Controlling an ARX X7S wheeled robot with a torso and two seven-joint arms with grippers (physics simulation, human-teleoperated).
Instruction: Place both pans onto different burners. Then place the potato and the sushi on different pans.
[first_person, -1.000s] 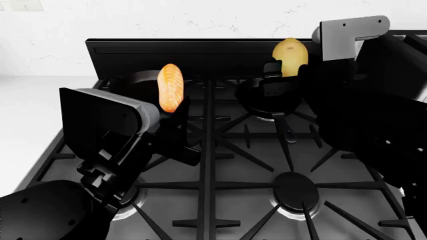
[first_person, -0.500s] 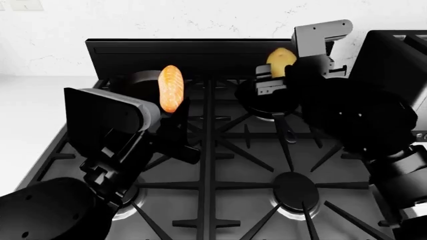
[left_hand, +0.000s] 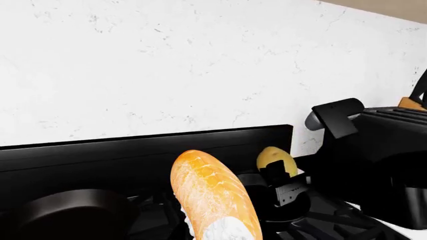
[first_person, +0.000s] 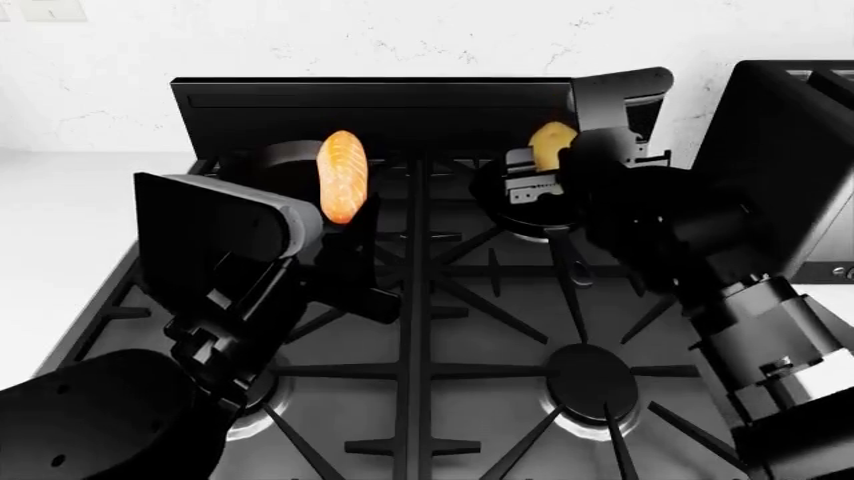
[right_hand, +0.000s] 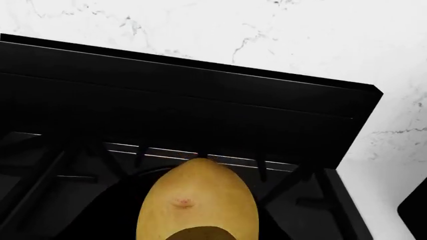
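The stove (first_person: 441, 330) has two pans at its back edge, each on a back burner. The big pan (first_person: 274, 160) sits at the back left corner. The small pan (first_person: 534, 205) sits at the back right, and its long handle (first_person: 571, 252) points toward the front. The two front burners (first_person: 594, 385) have open room.

The left end effector (first_person: 350, 215) is clenched on the sushi (first_person: 342, 175), holding it up on end beside the big pan. The right end effector (first_person: 541, 170) grips the potato (first_person: 550, 143) just above the small pan.

A black back panel (first_person: 374, 110) stands behind the pans, before a white wall (left_hand: 167, 65). A black toaster (first_person: 787, 170) stands close on the right. No writing shows.
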